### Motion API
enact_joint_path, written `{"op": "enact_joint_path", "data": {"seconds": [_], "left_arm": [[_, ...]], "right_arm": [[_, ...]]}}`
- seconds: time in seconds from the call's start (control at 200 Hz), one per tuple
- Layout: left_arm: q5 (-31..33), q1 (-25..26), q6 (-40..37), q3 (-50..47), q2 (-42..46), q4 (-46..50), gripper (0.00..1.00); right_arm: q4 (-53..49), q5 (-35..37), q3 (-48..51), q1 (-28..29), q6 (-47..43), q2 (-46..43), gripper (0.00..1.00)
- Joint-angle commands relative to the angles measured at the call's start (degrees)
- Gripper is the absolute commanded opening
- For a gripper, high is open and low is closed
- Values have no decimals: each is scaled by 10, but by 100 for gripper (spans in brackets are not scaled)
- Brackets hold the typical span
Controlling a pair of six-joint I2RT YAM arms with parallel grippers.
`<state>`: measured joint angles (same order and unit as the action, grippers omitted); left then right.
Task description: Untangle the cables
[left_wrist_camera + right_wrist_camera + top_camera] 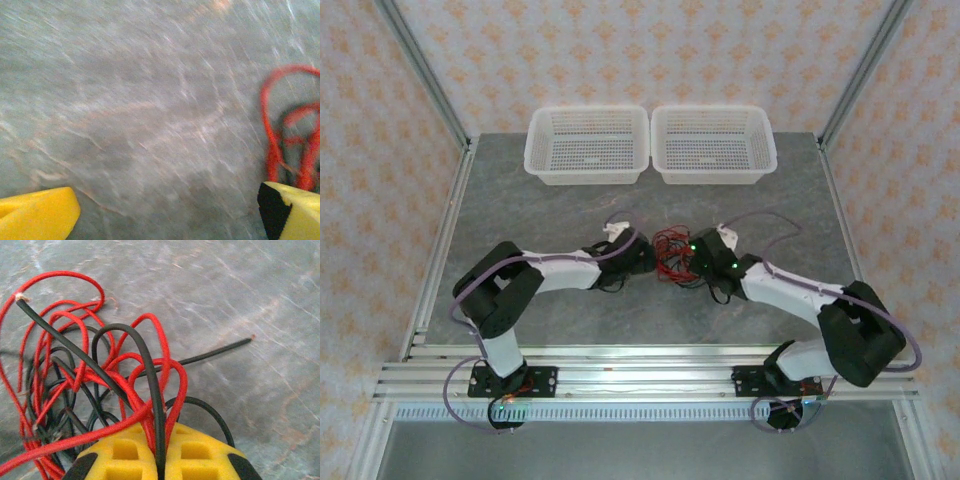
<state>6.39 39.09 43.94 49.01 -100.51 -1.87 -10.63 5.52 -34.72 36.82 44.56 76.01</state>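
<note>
Right tool (159,450) is pinched tight on the cables (107,372). I see red and black ones going in between its yellow fingers (125,455). I see my left tool (167,212) spread wide. The tangled pile lies on the grey tabletop (260,305), between both tools.

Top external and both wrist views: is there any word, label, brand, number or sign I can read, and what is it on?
No readable text in any view.
The two white baskets, grey table, red and black cables and yellow fingers bear no visible lettering.
The left wrist view is motion-blurred; nothing there looks like print.
</note>
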Motion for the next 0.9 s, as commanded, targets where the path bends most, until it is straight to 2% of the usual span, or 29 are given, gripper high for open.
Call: {"op": "enact_joint_path", "data": {"seconds": [0.0,0.11,0.235,0.4,0.516,0.671,0.896], "left_arm": [[124,-75,-4,-70,-28,115,100],[115,-79,-3,-77,-24,106,100],[78,-77,-10,-89,11,79,100],[15,-53,-56,-74,79,68,100],[-36,-23,-96,-44,101,64,99],[-113,-16,-146,-8,89,42,97],[-132,-16,-186,53,27,50,89]], "right_arm": [[55,22,48,0,99,-19,0],[96,-3,72,1,131,-15,3],[91,-5,65,2,123,-8,6],[118,-31,65,2,93,-5,0],[118,-45,45,2,47,18,0],[107,-60,19,2,-24,47,0],[113,-75,22,2,-61,52,0]]}}
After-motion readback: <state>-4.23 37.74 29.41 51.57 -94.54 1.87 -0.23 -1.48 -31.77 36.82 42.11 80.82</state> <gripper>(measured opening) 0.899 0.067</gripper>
